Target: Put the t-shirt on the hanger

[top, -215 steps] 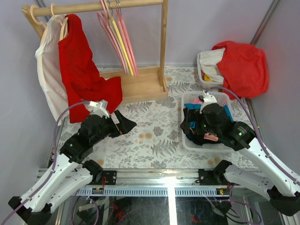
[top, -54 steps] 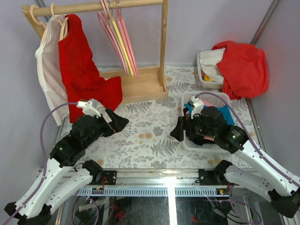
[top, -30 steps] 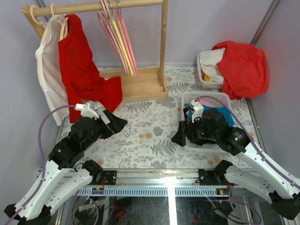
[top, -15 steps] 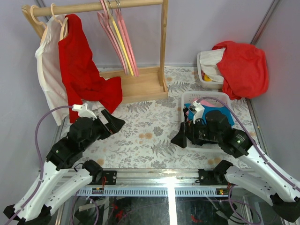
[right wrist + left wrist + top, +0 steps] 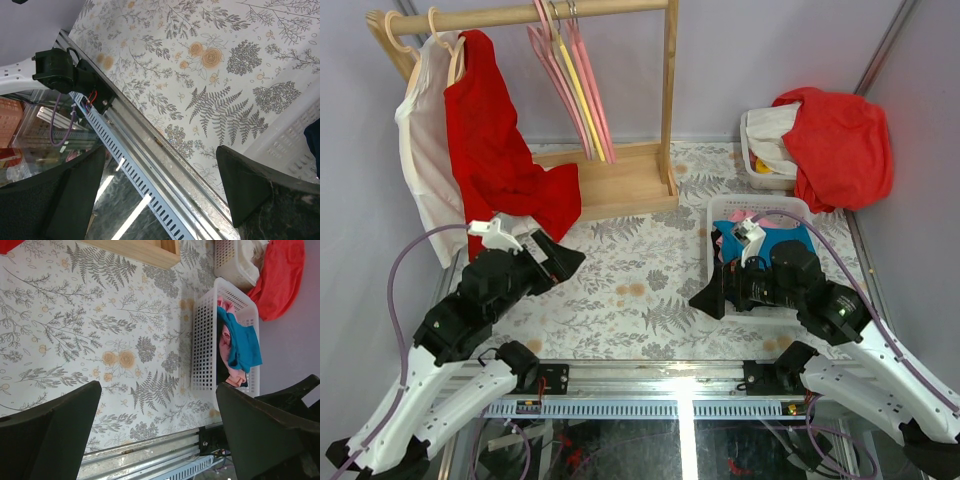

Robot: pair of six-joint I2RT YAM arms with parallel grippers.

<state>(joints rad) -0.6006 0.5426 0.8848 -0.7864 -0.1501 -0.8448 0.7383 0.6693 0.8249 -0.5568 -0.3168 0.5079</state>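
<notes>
While the flowery desk [image 5: 640,262] lies between the arms, the red t-shirt [image 5: 490,150] hangs far left on the wooden rack [image 5: 620,185]. It droops crooked from the pale hanger [image 5: 450,55]. It looks soft, light and floppy, so I think a pinch at the collar or shoulder holds best. The left hand [image 5: 558,262] sits near its hem, fingers wide apart, holding nothing. The right hand [image 5: 708,298], by the white basket [image 5: 725,203], is apart too.

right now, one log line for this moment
shirt: hanging on hanger, on rail | left gripper: open, empty | right gripper: open, empty, by basket | neither touches shirt
</notes>
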